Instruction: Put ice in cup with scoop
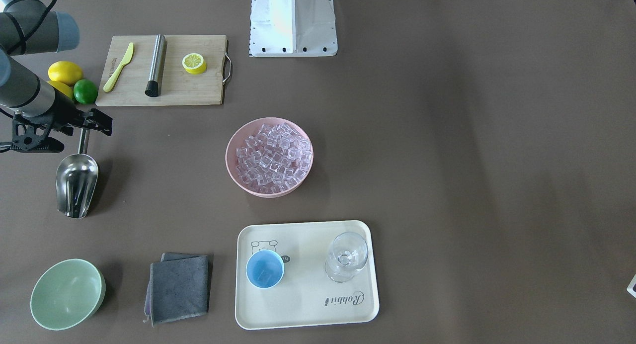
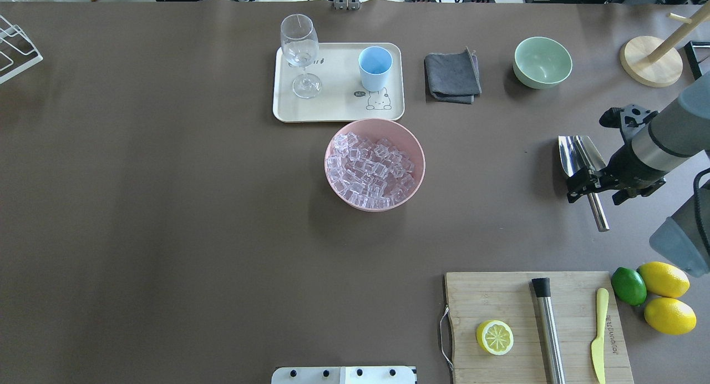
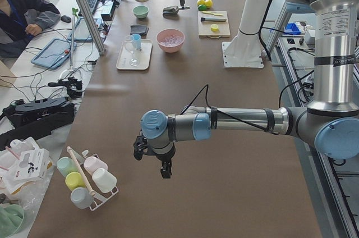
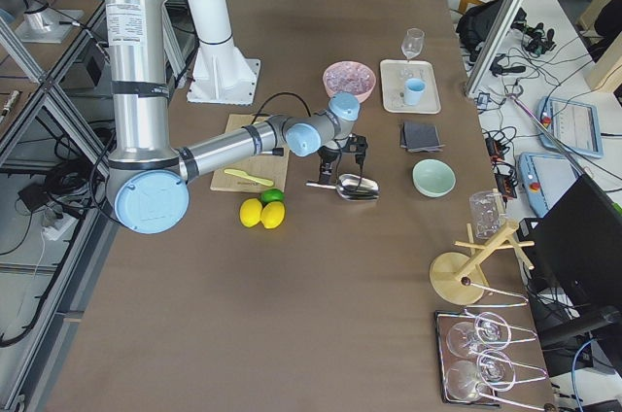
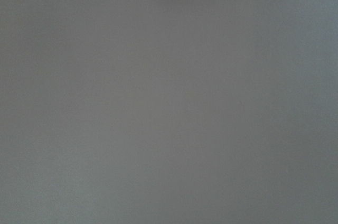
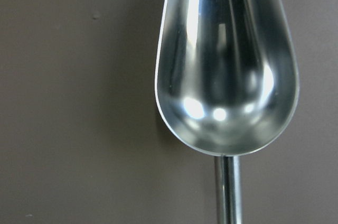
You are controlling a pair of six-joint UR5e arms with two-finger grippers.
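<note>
Fingers (image 1: 102,127) of the right gripper (image 1: 85,130) hang at the thin handle of the shiny steel trough-shaped scoop (image 1: 76,185) in the front view; whether they pinch it, I cannot tell. Clear ice cubes (image 1: 272,156) fill the round pink bowl (image 1: 228,160), and the small light-blue cup (image 1: 265,268) stands on the cream tray (image 1: 308,309). Left-end view: the left gripper (image 3: 164,170) hangs over the brown table (image 3: 224,193), its fingers unreadable. Right wrist view: the scoop lies empty.

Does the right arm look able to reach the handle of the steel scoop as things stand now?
Probably yes. The right hand hangs over the thin handle of the scoop, and nothing lies between them or close beside the handle.
</note>
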